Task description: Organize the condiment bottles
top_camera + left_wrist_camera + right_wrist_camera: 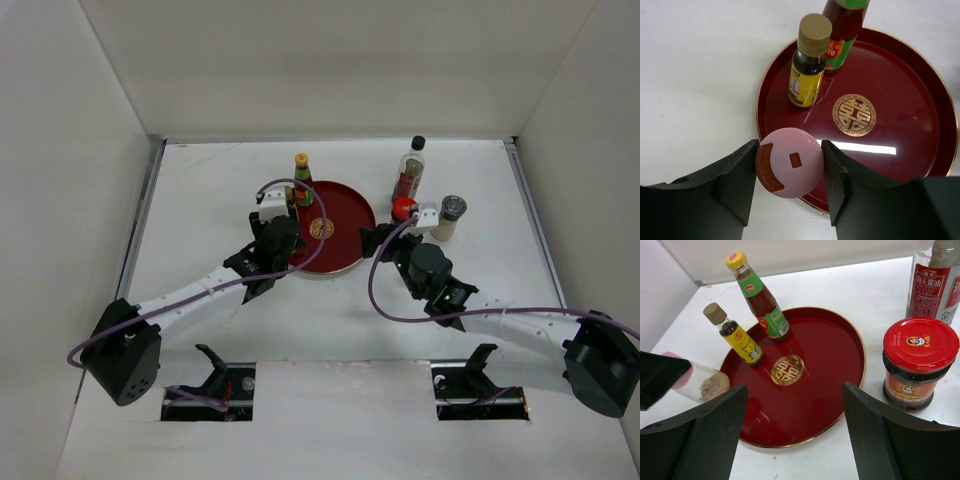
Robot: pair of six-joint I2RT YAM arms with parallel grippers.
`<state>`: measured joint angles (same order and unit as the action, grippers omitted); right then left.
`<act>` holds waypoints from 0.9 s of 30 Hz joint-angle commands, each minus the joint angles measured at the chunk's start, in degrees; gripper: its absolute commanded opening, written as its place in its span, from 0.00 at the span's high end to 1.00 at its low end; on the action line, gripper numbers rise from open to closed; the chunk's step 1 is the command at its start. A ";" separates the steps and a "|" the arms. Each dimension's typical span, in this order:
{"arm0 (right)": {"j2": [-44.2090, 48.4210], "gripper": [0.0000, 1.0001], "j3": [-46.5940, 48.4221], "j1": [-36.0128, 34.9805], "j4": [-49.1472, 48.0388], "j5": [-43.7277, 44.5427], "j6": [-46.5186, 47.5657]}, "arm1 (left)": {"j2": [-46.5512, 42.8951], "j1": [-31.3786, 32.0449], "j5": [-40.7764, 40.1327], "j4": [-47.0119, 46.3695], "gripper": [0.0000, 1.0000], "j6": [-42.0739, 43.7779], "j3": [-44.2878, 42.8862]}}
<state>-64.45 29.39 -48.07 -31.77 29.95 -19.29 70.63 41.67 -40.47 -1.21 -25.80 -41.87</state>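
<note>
My left gripper is shut on the pink-capped bottle and holds it tilted over the near-left rim of the round red tray. The right wrist view shows the bottle's clear body. The yellow bottle and the red sauce bottle stand on the tray's far left part. My right gripper is open and empty at the tray's right edge. The red-lidded jar stands just right of it. The tall clear black-capped bottle and the grey-topped shaker stand on the table.
The table is walled on the left, back and right. The tray lies at mid-table between both arms. My left gripper and right gripper flank it. Purple cables loop over both arms.
</note>
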 commanded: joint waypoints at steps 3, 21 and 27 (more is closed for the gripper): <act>0.11 0.18 0.85 -0.31 -3.56 -0.25 0.13 | 2.93 0.03 -0.58 -7.84 0.64 0.40 -1.99; 1.78 0.23 0.50 -0.31 -3.56 -0.42 0.13 | 12.34 -2.16 1.45 -11.27 0.55 1.10 -2.17; 3.97 0.64 -0.20 -0.31 -3.29 -1.56 1.79 | 8.66 -1.99 1.09 -11.27 0.24 1.28 -1.55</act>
<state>-63.29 29.34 -48.07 -31.75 29.65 -18.59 83.11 39.77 -39.00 -9.89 -24.71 -42.48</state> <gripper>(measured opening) 0.382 0.736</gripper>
